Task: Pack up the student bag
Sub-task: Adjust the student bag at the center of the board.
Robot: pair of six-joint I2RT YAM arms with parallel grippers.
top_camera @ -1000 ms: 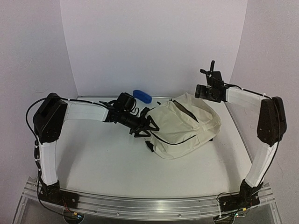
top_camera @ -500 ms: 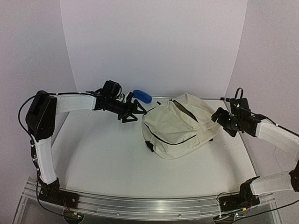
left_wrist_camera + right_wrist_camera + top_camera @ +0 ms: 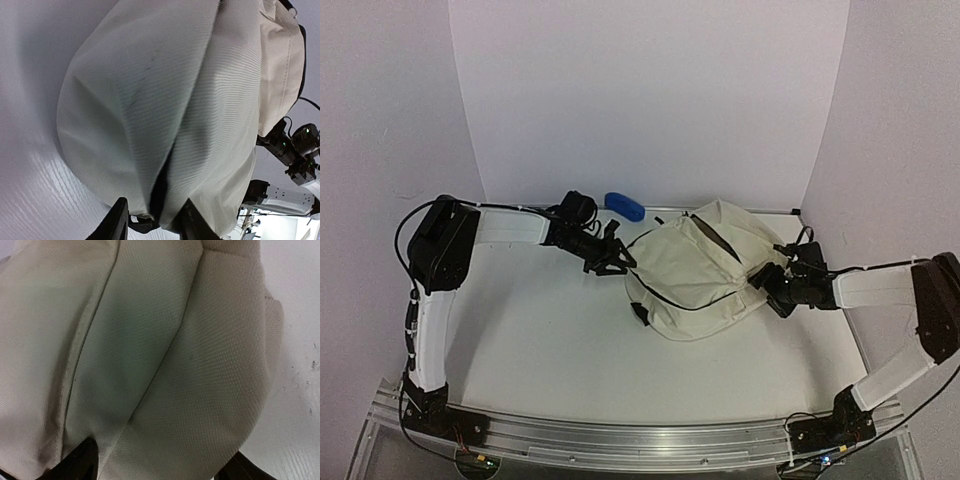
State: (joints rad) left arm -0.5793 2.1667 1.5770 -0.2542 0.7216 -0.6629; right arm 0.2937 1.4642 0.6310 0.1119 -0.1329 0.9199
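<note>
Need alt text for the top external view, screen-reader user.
A cream student bag lies slumped on a white table, the left hand at its left edge and the right hand at its right side. A small blue object lies at the table's far edge, beyond the left hand.

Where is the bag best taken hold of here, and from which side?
Likely by a fabric fold, not the body: the bag lies slumped and too broad to span. A raised crease at its left end points at the left gripper, so come in low from the left and pinch that ridge.
</note>
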